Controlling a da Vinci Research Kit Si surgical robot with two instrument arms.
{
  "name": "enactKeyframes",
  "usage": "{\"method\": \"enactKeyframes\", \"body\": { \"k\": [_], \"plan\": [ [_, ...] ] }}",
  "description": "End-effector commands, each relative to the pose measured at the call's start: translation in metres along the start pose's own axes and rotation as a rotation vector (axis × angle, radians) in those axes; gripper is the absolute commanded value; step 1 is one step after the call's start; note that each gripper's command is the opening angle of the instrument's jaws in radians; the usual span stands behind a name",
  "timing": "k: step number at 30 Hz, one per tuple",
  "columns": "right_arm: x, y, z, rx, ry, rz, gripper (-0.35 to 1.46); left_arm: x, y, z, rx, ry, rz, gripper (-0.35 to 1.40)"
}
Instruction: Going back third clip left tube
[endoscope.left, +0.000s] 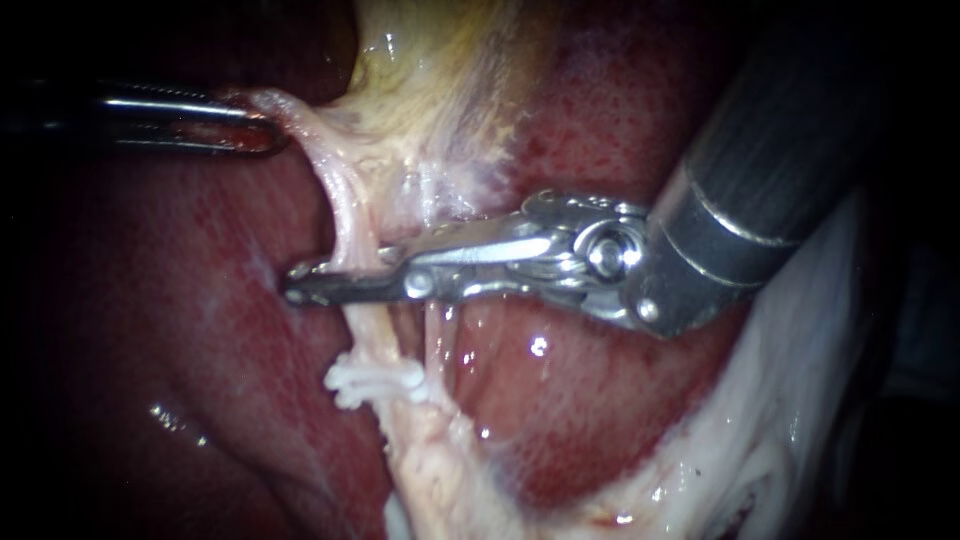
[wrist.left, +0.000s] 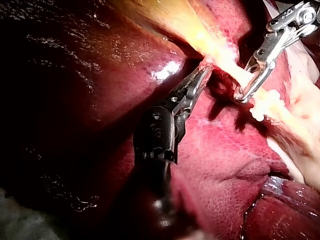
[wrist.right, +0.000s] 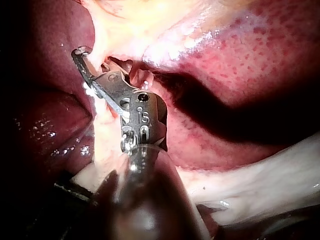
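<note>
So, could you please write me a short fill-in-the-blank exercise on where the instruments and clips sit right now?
1. The left instrument has its jaws ___ on pale tissue.
2. In the endoscope view, the right instrument crosses the tube ___ the clips.
3. The right instrument's shaft enters the endoscope view from the upper ___.
4. The clips are ___ in colour.

Missing words: shut; above; right; white.
</note>
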Motion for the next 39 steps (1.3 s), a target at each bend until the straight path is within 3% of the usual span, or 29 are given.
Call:
{"method": "enactKeyframes", "body": {
  "k": [1,3,4,6,9,14,21,31,35,39],
  "plan": [
    [-0.0001,0.0001,0.0001,0.007,-0.004,-0.001,-0.30,0.0000,0.0000,0.0000,0.000,0.000,0.000,-0.35],
    [-0.0003,0.0003,0.0004,0.007,-0.006,-0.051,0.11,0.0000,0.0000,0.0000,0.000,0.000,0.000,-0.35],
    [-0.0004,0.0004,0.0005,0.006,-0.007,-0.081,0.23,0.0000,0.0000,0.0000,0.000,0.000,0.000,-0.35],
    [-0.0005,0.0007,0.0009,0.002,-0.006,-0.112,0.38,0.0000,0.0000,0.0000,0.000,0.000,0.000,-0.35],
    [-0.0007,0.0011,0.0010,-0.025,0.008,-0.144,0.46,-0.0001,0.0000,-0.0001,0.000,0.000,0.000,-0.35],
    [-0.0011,0.0018,-0.0001,-0.068,0.027,-0.221,0.49,-0.0001,-0.0001,-0.0002,-0.001,0.000,0.001,-0.35],
    [-0.0023,0.0019,-0.0029,-0.079,0.023,-0.336,0.49,-0.0002,-0.0002,-0.0005,-0.002,-0.001,0.001,-0.35],
    [-0.0044,0.0003,-0.0085,-0.097,0.013,-0.558,0.49,-0.0003,-0.0002,-0.0007,-0.004,-0.001,0.001,-0.35],
    [-0.0045,-0.0001,-0.0101,-0.113,0.009,-0.585,0.49,-0.0003,-0.0002,-0.0008,-0.004,-0.001,0.002,-0.35],
    [-0.0046,-0.0006,-0.0118,-0.114,-0.023,-0.642,0.50,-0.0003,-0.0002,-0.0008,-0.004,-0.001,0.002,-0.35]
  ]
}}
